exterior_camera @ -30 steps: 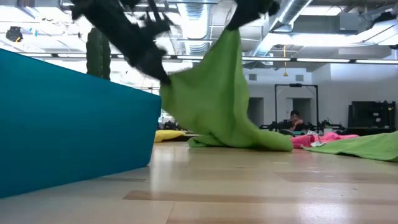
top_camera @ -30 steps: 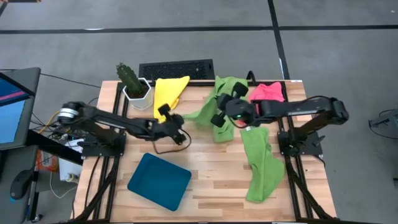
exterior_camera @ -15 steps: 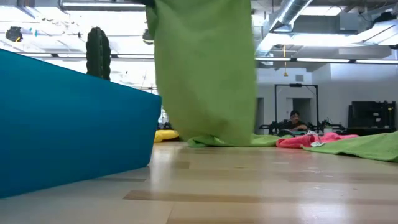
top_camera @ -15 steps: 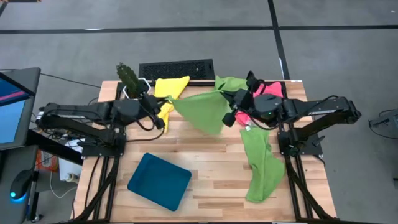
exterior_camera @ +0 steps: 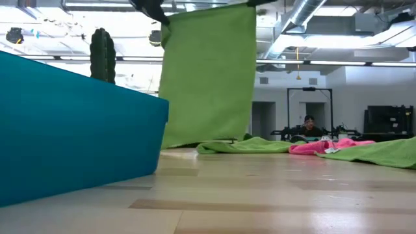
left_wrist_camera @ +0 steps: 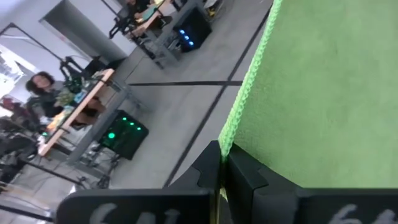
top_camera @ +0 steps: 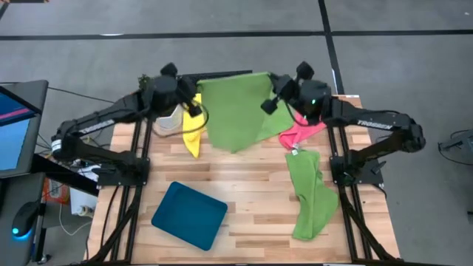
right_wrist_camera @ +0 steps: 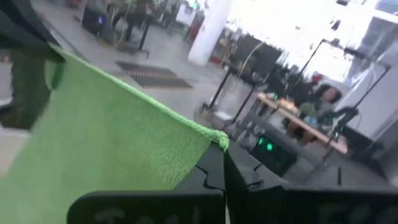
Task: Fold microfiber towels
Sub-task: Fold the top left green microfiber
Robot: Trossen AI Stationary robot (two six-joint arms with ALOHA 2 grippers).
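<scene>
A lime green microfiber towel hangs spread out as a flat sheet over the table's far middle. My left gripper is shut on its upper left corner and my right gripper on its upper right corner. Both grippers are high above the table. The towel's lower edge hangs just above the tabletop. A yellow towel, a pink towel and a second green towel lie flat on the table. My left gripper pinches the towel's upper left corner between its two fingers, right at the stitched edge. The fingers come nearly level from the table's left. The towel hangs below, lifted clear. My right gripper pinches the upper right corner between its two fingers. The fingers come level from the table's right. The top edge runs straight and taut between the two grippers.
A dark teal tray lies at the near left and fills the left of the low view. A potted cactus and a keyboard stand at the far edge behind the arms. Bare wood shows in the table's middle.
Both grippers have risen, moved toward the table's far edge and drawn apart, still shut on the towel. The green towel, bunched with its lower part trailing on the table a second ago, is now lifted clear and spread flat, its top edge taut.
</scene>
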